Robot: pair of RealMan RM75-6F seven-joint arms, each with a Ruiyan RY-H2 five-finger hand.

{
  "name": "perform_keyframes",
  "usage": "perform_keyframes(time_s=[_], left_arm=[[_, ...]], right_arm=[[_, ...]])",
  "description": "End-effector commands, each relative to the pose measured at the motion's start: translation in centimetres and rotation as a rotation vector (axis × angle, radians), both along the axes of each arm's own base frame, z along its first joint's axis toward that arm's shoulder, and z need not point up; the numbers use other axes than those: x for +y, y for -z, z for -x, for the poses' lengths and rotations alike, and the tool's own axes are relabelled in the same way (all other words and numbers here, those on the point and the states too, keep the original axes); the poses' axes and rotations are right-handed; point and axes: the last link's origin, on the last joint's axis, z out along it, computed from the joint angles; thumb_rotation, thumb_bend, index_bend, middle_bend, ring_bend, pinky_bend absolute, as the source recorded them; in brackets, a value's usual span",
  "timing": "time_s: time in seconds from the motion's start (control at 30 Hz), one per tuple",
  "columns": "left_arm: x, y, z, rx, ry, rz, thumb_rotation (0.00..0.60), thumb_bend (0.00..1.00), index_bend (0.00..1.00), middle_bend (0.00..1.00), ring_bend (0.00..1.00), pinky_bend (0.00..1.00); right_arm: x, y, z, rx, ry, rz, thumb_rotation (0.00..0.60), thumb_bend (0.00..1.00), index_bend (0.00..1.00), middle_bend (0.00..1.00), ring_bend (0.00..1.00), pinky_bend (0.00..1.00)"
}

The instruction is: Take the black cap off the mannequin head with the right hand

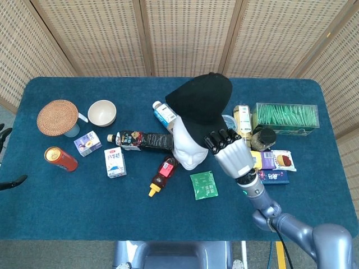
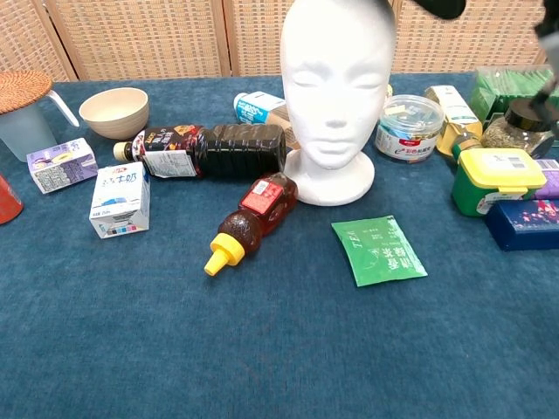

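The green sachet (image 2: 379, 250) lying near the base of the mannequin head (image 2: 334, 83) has "TEA" printed along its upper edge. The dark bottle (image 2: 203, 150) on its side, the two small white cartons (image 2: 120, 199) and the round tub (image 2: 405, 127) all carry labels with Chinese characters, too small to read here. The amber squeeze bottle (image 2: 249, 223) with the yellow nozzle has a red label, also unreadable.

The black cap (image 1: 200, 102) is off the mannequin head and up in the air, just beyond and slightly right of the bare white face as the head view shows it. The right hand (image 1: 229, 152) holds it by the brim: the dark fingers (image 1: 217, 138) curl over the near edge of the cap, with the pale back of the hand facing up. In the chest view the head stands bare and upright, and only dark scraps show at the top edge.

Of the left hand (image 1: 7, 158), only dark fingertips show at the far left edge; how they are set cannot be told.
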Motion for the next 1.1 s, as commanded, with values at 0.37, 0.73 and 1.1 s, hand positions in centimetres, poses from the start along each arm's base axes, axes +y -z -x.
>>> perform_keyframes(time_s=[0.37,0.73,1.1], left_arm=[[0.0,-0.6,-0.2,0.006,0.005,-0.016,0.600,0.08,0.00,0.00,0.00,0.07],[-0.1,-0.1,-0.9,0.017,0.004,-0.009,0.600,0.08,0.00,0.00,0.00,0.07],[-0.2,0.4,-1.0,0.012,0.003,0.005,0.600,0.08,0.00,0.00,0.00,0.07]], right_arm=[[-4.1,-4.2,7.7,0.512,0.178,0.080,0.600,0.48,0.68,0.75,0.76,0.90],[-2.5,-2.3,12.0,0.590,0.238,-0.025,0.600,0.48,0.68,0.75,0.77,0.90],[-0.6,-2.1,13.4,0.605,0.361,-0.055,0.600,0.02,0.07,0.17,0.31,0.64]])
